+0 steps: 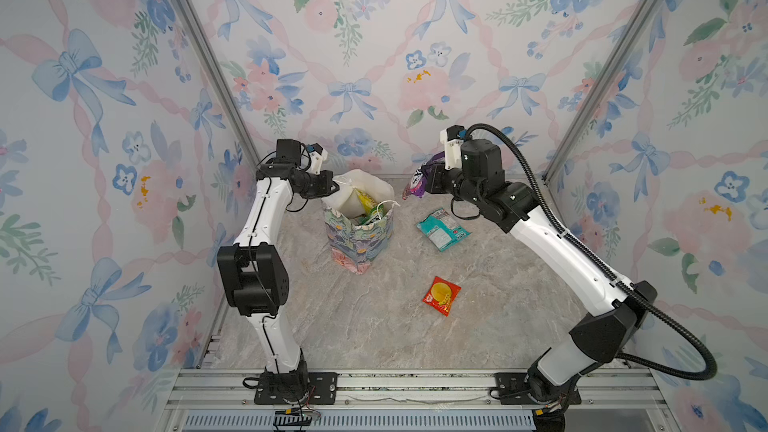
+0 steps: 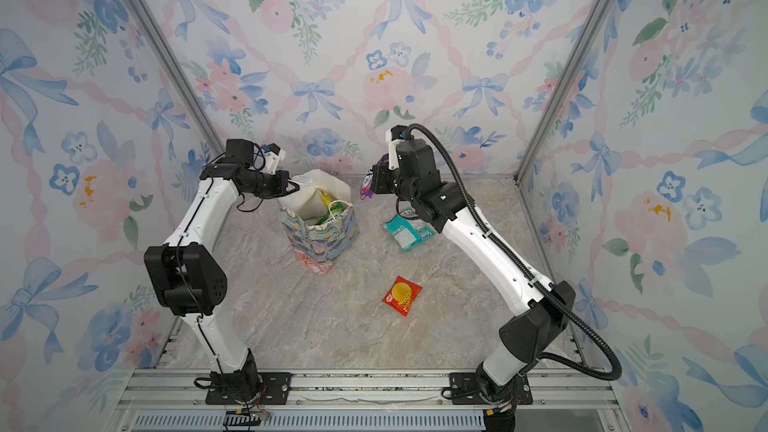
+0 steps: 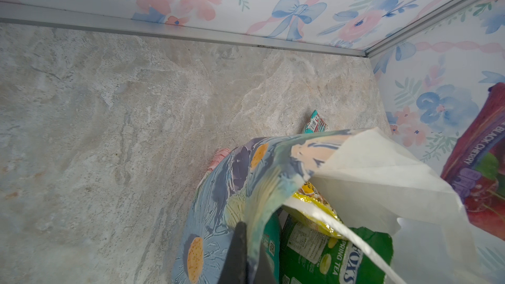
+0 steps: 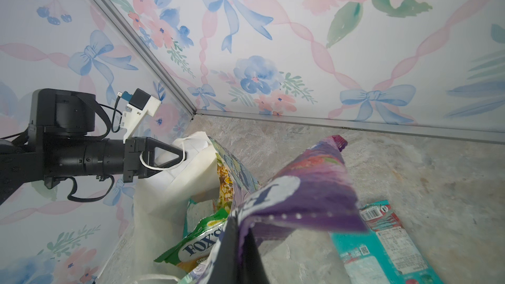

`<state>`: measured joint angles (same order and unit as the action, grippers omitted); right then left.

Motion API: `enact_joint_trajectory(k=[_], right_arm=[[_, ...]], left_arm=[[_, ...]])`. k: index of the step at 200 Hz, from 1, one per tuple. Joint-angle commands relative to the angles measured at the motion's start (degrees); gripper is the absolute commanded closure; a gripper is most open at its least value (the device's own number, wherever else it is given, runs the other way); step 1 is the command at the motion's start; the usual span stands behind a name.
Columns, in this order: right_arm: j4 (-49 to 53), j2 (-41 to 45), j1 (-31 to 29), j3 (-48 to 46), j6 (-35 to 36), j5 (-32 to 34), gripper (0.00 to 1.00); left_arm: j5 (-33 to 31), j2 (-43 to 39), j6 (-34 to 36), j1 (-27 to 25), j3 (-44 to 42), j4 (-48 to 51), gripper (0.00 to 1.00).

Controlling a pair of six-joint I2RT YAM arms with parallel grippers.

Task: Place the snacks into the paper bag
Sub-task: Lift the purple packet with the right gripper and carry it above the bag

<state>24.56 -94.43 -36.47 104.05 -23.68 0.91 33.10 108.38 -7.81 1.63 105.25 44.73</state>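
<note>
My left gripper (image 1: 336,189) clamped on paper bag (image 1: 357,242) rim, right gripper (image 1: 427,176) pinching purple packet (image 4: 308,195), right of bag

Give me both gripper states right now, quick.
Left gripper: closed on the rim of the paper bag.
Right gripper: closed, holding the purple packet.

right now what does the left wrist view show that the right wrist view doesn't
Only the left wrist view: the left gripper's pinch on the bag wall up close, and "black cherry" printed on the purple packet.
Only the right wrist view: the left gripper from outside with a cord handle looped over it, and the right gripper clamping the purple packet.
Both: the bag's white inside, the green packet in it, the teal packet on the table, and the purple packet.
</note>
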Motion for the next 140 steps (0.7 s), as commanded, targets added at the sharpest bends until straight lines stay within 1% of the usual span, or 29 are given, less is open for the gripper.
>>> enact_joint_trajectory(k=[1, 43, 76, 110, 140], right_arm=[[0.4, -2.3, 0.1, 5.6, 2.5, -1.3, 1.0], [1.9, -6.6, -0.7, 14.3, 4.2, -2.1, 1.0], [3.3, -10.8, -1.8, 21.4, 4.5, -4.1, 1.0], [5.7, -15.3, -4.0, 28.9, 5.3, -5.4, 1.0], [6.9, -17.6, -6.0, 32.7, 5.8, -6.1, 1.0]], left_arm=[[0.6, 0.0, -0.5, -0.5, -0.3, 2.0, 1.0], [0.7, 0.1, -0.5, -0.5, -0.3, 2.0, 1.0], [0.8, 0.1, -0.4, -0.5, -0.3, 2.1, 1.0], [0.7, -0.1, -0.5, -0.5, -0.4, 2.0, 1.0], [0.7, 0.0, -0.5, -0.4, -0.3, 2.0, 1.0]])
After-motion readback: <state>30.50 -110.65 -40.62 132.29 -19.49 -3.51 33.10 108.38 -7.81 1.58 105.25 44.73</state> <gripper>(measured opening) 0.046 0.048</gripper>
